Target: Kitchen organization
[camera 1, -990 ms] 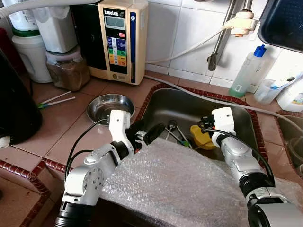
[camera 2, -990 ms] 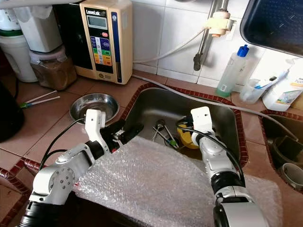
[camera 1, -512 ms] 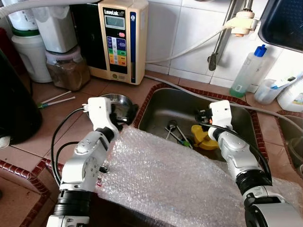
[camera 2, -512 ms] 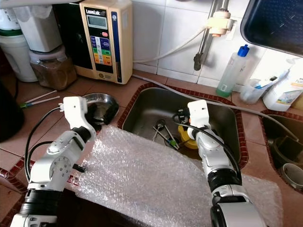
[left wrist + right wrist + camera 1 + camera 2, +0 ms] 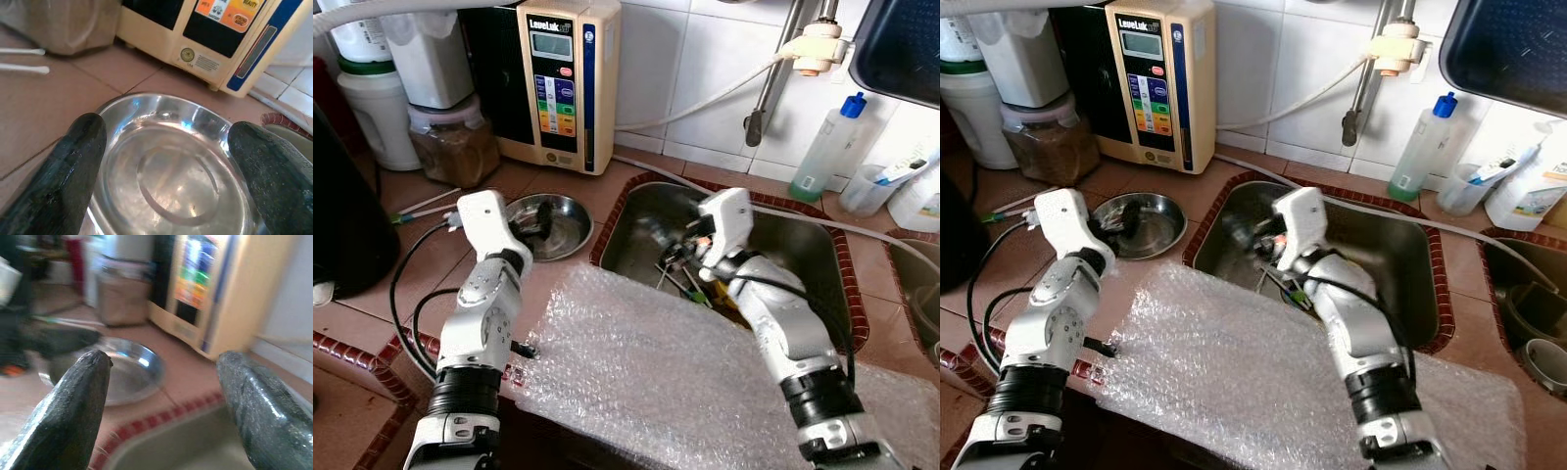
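Both hands have swung left toward the bowl (image 5: pixel 548 223).
Left hand (image 5: pixel 166 161) spread over it; right hand (image 5: pixel 164 391) spread above the sink (image 5: pixel 803 245).

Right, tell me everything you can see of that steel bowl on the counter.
The steel bowl is round, shallow and shiny, with a thin rim and a flat circular base that mirrors the light. It sits upright and looks empty on the brown tiled counter, between the cream wall appliance and the sink, just off the sink's red-tiled edge. The left gripper is open, its two black fingers spread above the bowl; whether they touch it cannot be told.
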Controlling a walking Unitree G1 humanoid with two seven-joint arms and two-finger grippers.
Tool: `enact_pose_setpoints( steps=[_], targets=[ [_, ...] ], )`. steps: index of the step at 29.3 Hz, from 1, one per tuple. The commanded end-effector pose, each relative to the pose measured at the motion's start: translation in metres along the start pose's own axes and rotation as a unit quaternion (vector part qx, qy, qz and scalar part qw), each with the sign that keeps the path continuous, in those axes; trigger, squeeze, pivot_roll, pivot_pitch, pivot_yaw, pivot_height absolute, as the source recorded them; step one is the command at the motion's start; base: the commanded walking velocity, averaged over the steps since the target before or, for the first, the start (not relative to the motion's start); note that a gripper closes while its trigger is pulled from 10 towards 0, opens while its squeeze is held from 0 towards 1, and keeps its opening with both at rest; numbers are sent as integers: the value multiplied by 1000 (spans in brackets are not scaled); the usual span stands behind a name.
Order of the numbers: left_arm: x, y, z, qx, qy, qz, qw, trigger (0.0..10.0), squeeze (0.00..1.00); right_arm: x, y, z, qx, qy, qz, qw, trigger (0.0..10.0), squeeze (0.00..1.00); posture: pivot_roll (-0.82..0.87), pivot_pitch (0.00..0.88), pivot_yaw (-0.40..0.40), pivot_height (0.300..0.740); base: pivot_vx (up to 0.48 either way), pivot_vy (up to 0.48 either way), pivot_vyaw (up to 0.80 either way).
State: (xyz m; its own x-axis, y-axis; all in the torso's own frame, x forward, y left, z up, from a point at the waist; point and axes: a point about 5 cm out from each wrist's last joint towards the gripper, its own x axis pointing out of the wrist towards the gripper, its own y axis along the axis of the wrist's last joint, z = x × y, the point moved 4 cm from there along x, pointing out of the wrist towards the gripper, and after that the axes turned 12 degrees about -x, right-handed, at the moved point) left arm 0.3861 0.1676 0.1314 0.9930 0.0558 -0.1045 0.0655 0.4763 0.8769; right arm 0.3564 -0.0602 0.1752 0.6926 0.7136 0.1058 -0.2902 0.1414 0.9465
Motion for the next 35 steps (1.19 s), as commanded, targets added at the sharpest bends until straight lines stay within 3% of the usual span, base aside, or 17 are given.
enact_pose_setpoints(
  steps=[1,9,10,11,13,16,23,26,29,34,35],
  targets=[
    [4,7,6,10,2,14,1000,10000,1000,-1,9,-5,-3,19,10,1000,10000,1000,36,0,-30,740,0,0,0],
    [7,8,-9,2,45,19,999,10000,1000,-7,11,-26,-3,74,3,997,10000,1000,32,0,-32,740,0,0,0],
    [7,7,-11,3,47,17,999,10000,796,-8,14,-31,3,86,8,996,10000,1000,31,0,-32,740,0,0,0],
    [7,6,-14,7,59,13,998,10000,0,-9,20,-36,17,101,16,995,10000,1000,29,0,-31,740,0,0,0],
    [9,4,-19,2,80,7,997,10000,0,-10,34,-40,42,119,33,991,10000,1000,28,0,-30,740,0,0,0],
    [12,3,-24,-16,107,4,994,10000,0,-11,47,-40,43,134,41,989,10000,1000,20,0,-27,740,0,0,0],
    [15,2,-28,-36,132,1,991,10000,0,-15,46,-36,45,130,35,990,10000,1000,21,0,-27,740,0,0,0],
    [15,-8,-29,-56,146,-26,987,10000,0,-17,48,-39,50,136,31,989,10000,1000,20,0,-26,740,0,0,0],
    [18,-19,-22,-72,138,-59,986,10000,0,-19,51,-41,63,140,30,988,10000,1000,22,0,-26,740,0,0,0],
    [22,-18,-13,-72,119,-68,988,9922,0,-19,51,-42,62,143,25,987,10000,1000,24,0,-25,740,0,0,0],
    [22,-18,-13,-68,120,-71,988,7255,0,-19,50,-42,62,143,24,988,10000,1000,24,0,-25,740,0,0,0]
  ],
)
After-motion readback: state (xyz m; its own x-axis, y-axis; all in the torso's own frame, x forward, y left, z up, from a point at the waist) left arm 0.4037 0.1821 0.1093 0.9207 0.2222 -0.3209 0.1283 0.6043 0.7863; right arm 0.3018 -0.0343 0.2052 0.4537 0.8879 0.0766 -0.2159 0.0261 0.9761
